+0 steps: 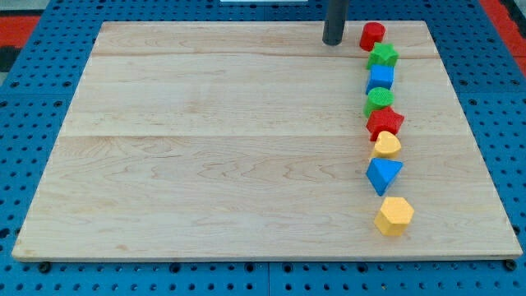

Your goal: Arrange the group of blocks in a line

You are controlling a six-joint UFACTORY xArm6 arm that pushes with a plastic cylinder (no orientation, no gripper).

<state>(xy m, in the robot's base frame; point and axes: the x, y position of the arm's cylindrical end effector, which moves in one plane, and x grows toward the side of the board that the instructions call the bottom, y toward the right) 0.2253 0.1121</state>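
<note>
Several blocks stand in a near-straight column down the view's right side of the wooden board. From top to bottom: a red cylinder, a green star, a blue cube, a green cylinder, a red star, a yellow rounded block, a blue triangle and a yellow hexagon. My tip is at the view's top, just left of the red cylinder, with a small gap between them.
The board lies on a blue pegboard table. A red surface shows at the top corners. The red cylinder stands close to the board's top edge.
</note>
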